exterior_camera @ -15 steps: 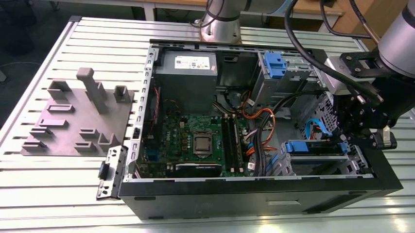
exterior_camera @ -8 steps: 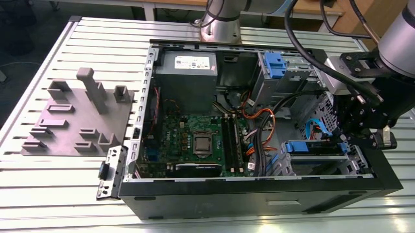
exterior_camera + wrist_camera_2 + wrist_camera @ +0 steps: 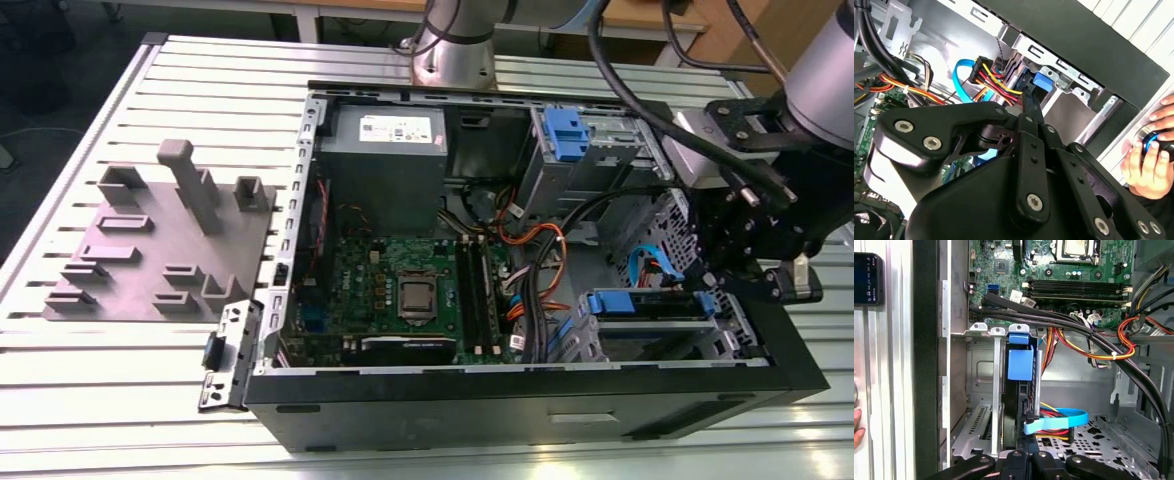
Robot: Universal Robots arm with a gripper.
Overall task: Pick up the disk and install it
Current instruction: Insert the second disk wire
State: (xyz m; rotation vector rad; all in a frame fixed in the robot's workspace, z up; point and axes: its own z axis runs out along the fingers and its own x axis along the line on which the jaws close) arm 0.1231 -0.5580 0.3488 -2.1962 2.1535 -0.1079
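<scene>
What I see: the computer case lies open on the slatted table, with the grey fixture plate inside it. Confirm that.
Not inside. In the exterior view the grey fixture plate lies on the slatted table outside the open computer case, on the exterior view's left. The rest holds.

Ribbed aluminium surface (image 3: 107, 400), evenly lit. Dark floor (image 3: 60, 140) past its edge; wooden bench (image 3: 360, 6) behind.

The disk (image 3: 1020, 365) stands inside the case (image 3: 534, 410).
</scene>
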